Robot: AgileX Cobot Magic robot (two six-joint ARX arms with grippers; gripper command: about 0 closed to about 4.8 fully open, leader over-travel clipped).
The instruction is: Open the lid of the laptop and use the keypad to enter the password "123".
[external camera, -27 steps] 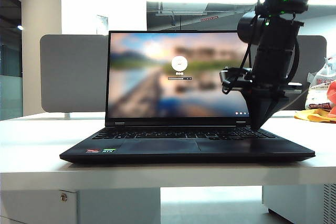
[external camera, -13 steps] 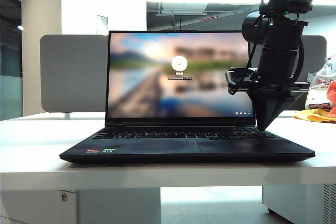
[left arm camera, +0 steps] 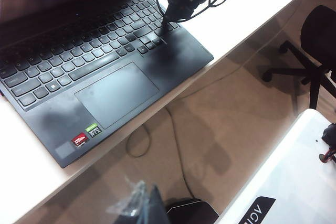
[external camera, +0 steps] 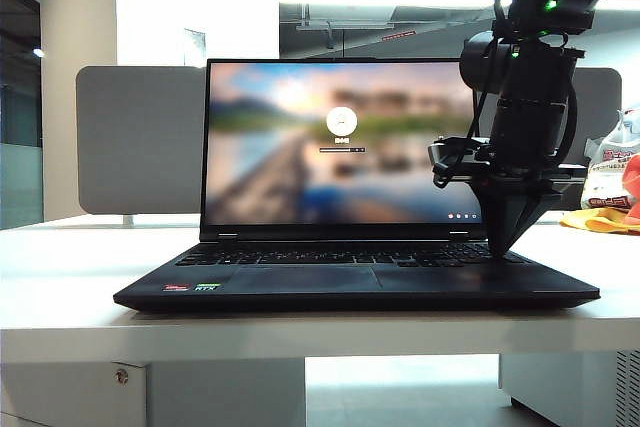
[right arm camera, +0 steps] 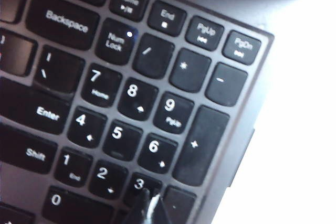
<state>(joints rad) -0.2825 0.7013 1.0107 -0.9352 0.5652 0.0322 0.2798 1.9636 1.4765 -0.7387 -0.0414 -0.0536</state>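
Note:
The laptop (external camera: 300, 282) stands open on the white table, its lid (external camera: 340, 142) upright and showing a blurred lake login picture. The keypad (external camera: 350, 255) runs across the base. My right gripper (external camera: 503, 247) points straight down at the right end of the keys, shut, holding nothing. In the right wrist view its tip (right arm camera: 147, 201) rests on the "3" key (right arm camera: 139, 183) of the number pad; the left wrist view shows the same tip (left arm camera: 163, 29) there. My left gripper (left arm camera: 149, 205) hangs over the floor beyond the table's front edge, its fingers together in one wedge, holding nothing.
A grey divider panel (external camera: 140, 137) stands behind the laptop. Plastic bags and yellow items (external camera: 610, 197) lie at the right rear of the table. An office chair (left arm camera: 315, 51) and a white case (left arm camera: 294, 182) are on the floor side.
My right gripper has shifted a little to the right along the number pad and its tip has settled onto the keys. The laptop and left arm have not moved.

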